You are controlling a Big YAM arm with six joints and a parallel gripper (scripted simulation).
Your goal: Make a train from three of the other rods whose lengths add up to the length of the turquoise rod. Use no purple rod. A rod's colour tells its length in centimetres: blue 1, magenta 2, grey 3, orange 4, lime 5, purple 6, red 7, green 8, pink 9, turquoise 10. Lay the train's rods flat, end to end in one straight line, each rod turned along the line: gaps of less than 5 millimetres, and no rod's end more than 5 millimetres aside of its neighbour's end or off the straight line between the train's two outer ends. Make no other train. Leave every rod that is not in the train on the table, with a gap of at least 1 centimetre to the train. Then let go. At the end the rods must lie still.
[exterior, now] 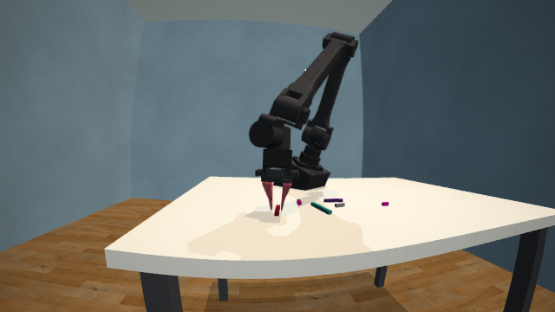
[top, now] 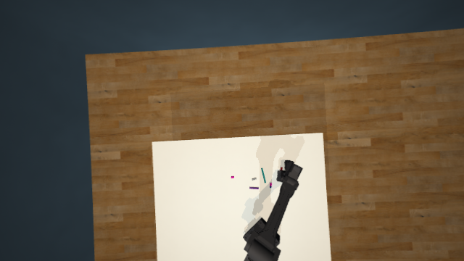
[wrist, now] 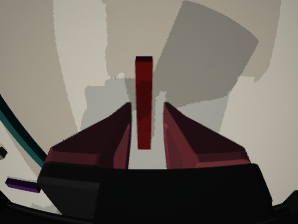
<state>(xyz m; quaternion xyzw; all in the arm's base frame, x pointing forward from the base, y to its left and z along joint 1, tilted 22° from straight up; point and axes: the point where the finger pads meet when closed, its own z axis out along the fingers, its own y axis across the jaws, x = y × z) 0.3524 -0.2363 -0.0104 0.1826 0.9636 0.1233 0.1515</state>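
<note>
Red rod [top: 281, 168] [exterior: 277, 211] [wrist: 144, 100], top view: seen only in part at the gripper [top: 280, 170] [exterior: 277, 210] [wrist: 147, 110], on the R side of the tabletop [top: 188, 217] [exterior: 195, 263]. Turquoise rod [top: 263, 175] [exterior: 321, 208] [wrist: 20, 140] lies nearby, w/ grey rod [top: 254, 178] [exterior: 340, 204] [wrist: 2, 152] and purple rod [top: 254, 188] [exterior: 333, 200] [wrist: 22, 185] beyond. Lone magenta rod [top: 232, 177] [exterior: 385, 204] is well apart; by the second magenta piece [top: 270, 184] [exterior: 299, 202] a darker end is seen, poss. the blue rod, too small to tell. Red + magenta + blue would fit; no train is laid yet.

Exterior view: fingers are pointed down about the red rod, tips near table ht.

Wrist view: fingers are set narrow, w/ a gap on both sides of the rod; nothing is gripped. Rod is judged light, stiff, prob. a bit slick, not fragile; best taken mid-length, across the long sides, as an off-centre pinch could let it pivot.
</note>
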